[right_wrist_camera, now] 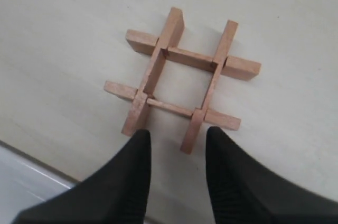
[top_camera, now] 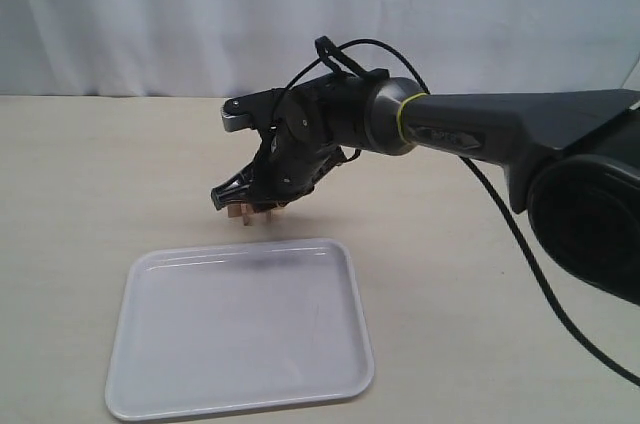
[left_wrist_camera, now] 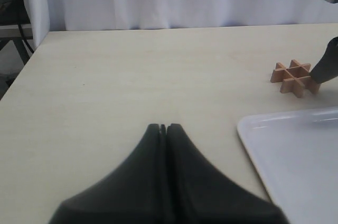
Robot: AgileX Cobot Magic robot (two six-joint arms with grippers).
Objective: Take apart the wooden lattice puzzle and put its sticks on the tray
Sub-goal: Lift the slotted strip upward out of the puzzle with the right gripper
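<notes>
The wooden lattice puzzle (right_wrist_camera: 182, 84) lies whole on the table, its four sticks interlocked in a hash shape. It also shows small in the left wrist view as the puzzle (left_wrist_camera: 296, 78) and mostly hidden under the arm as the puzzle (top_camera: 244, 212). My right gripper (right_wrist_camera: 178, 135) hangs open just over its near edge, one stick end lying between the fingers (right_wrist_camera: 138, 145), nothing gripped. In the exterior view the right gripper (top_camera: 238, 199) reaches across to the left of centre. The white tray (top_camera: 240, 324) lies in front, holding nothing. My left gripper (left_wrist_camera: 163, 127) is shut and holds nothing, well away from the puzzle.
A white curtain (top_camera: 150, 14) backs the beige table (top_camera: 80, 174). The right arm's black body and cable (top_camera: 520, 234) cross the right side. The tray's corner (left_wrist_camera: 296, 150) shows in the left wrist view, and the table's side edge (left_wrist_camera: 21, 76) is visible there.
</notes>
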